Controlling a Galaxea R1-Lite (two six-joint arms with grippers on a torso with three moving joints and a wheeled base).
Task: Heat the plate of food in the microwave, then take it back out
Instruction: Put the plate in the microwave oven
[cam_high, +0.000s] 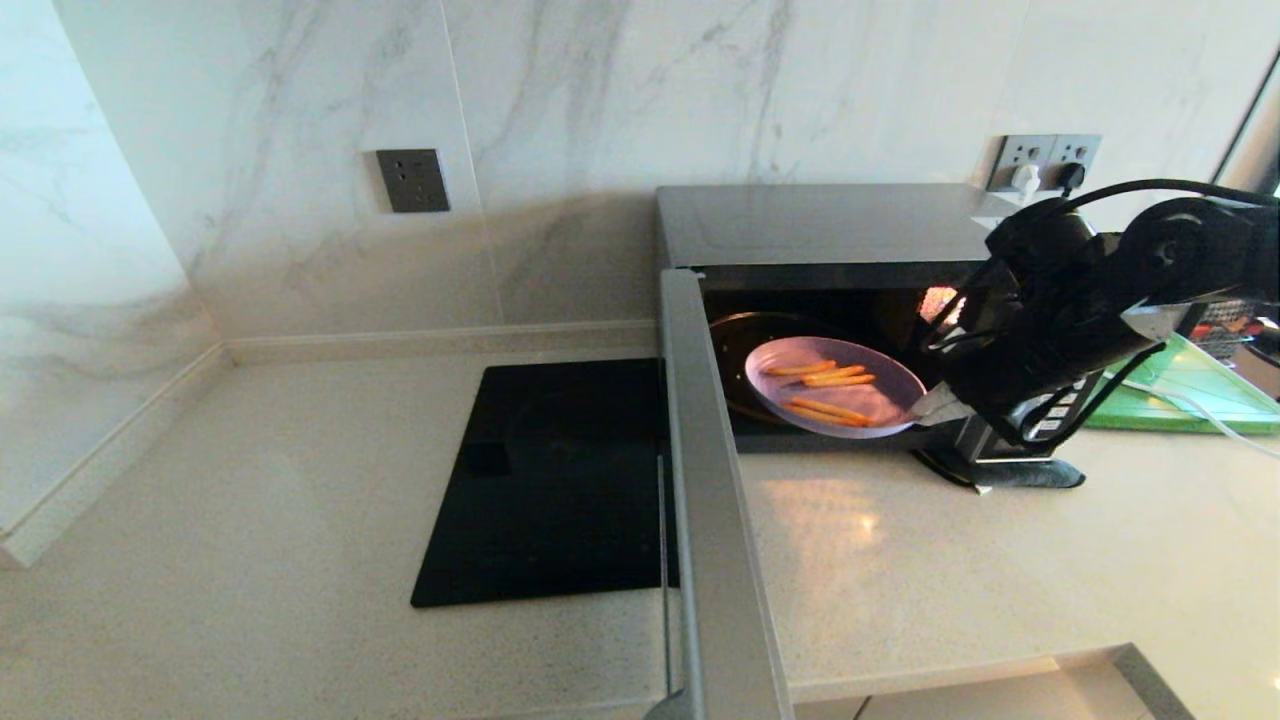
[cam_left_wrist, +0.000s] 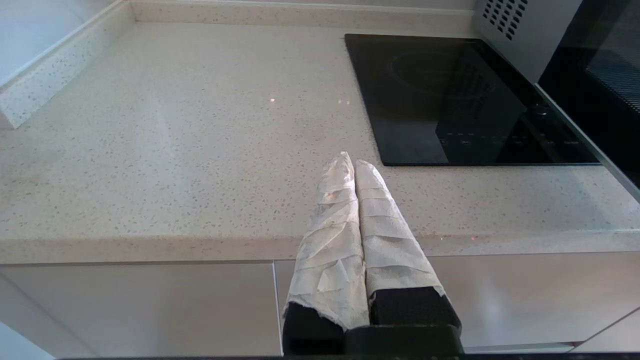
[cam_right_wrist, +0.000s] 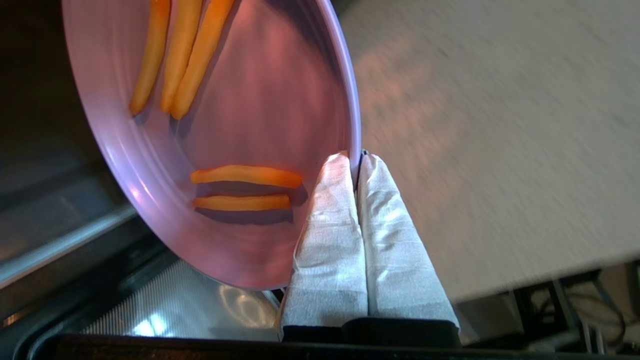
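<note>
The microwave (cam_high: 820, 225) stands at the back right of the counter, its door (cam_high: 705, 480) swung wide open toward me. The lilac plate of food (cam_high: 835, 387) with several orange sticks hangs at the mouth of the lit cavity, above the dark turntable. My right gripper (cam_high: 925, 405) is shut on the plate's right rim; in the right wrist view the white-wrapped fingers (cam_right_wrist: 330, 220) pinch the rim of the plate of food (cam_right_wrist: 240, 135) between them. My left gripper (cam_left_wrist: 354, 162) is shut on nothing, hovering at the counter's front edge, out of the head view.
A flat black glass cooktop (cam_high: 555, 480) lies left of the open door. A green board (cam_high: 1190, 390) sits right of the microwave, behind my right arm. Wall sockets (cam_high: 1045, 160) hold a plug. The pale speckled counter (cam_high: 950, 560) stretches in front.
</note>
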